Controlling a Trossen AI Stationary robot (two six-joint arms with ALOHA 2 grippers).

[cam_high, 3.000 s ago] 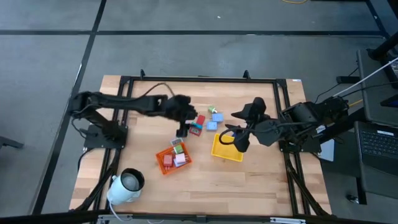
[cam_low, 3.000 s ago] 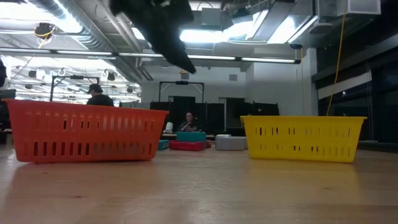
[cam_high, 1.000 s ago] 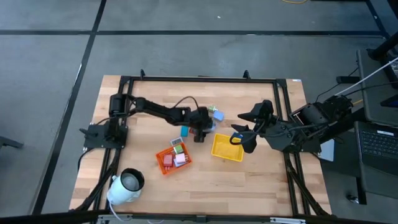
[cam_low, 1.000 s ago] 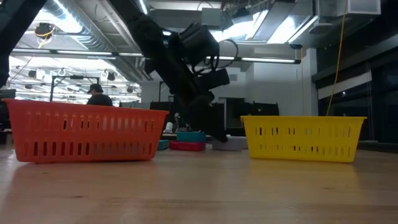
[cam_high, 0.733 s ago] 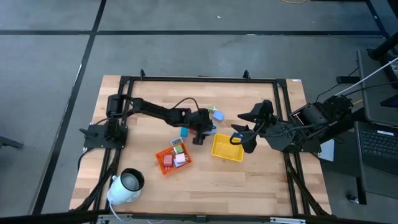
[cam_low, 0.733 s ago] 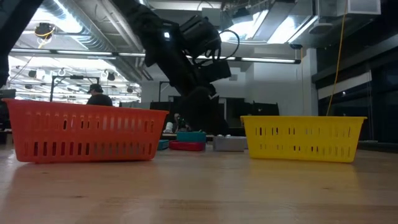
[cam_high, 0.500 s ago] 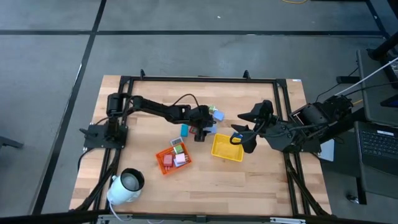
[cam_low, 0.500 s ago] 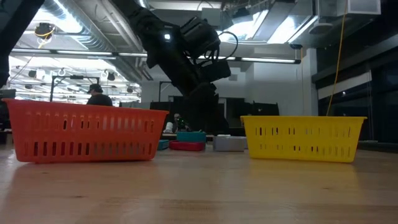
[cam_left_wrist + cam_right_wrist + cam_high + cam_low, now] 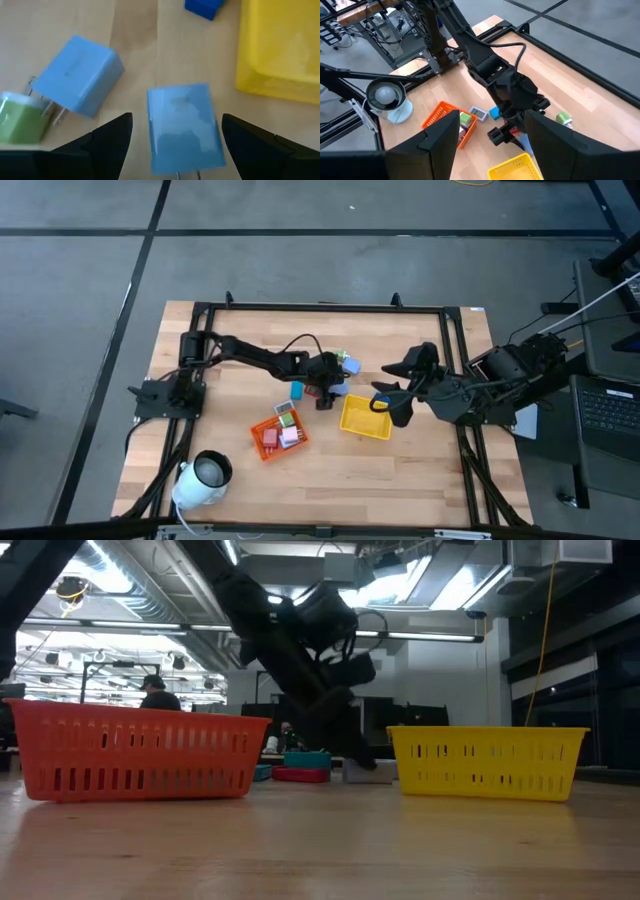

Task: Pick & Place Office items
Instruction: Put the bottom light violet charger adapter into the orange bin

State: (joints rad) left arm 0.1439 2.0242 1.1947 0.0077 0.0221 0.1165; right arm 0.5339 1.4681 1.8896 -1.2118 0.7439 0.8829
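Note:
My left gripper (image 9: 325, 395) is low over the loose office items beside the yellow tray (image 9: 362, 418) and is open. Its fingers stand on either side of a light-blue block (image 9: 184, 127) that lies flat on the table; I cannot tell whether they touch it. Next to it lie another light-blue block (image 9: 75, 80) with metal prongs, a green block (image 9: 17, 120) and a dark blue block (image 9: 202, 6). My right gripper (image 9: 386, 402) is open and empty above the yellow tray's right end.
The orange tray (image 9: 264, 442), with several small blocks in it, stands near the table's middle front. A white cylinder (image 9: 205, 475) with a dark hollow lies at the front left. A blue block (image 9: 296, 390) lies left of my left gripper. People show in the room behind the table.
My left gripper has gone down toward the yellow tray and now stands low over the loose blocks.

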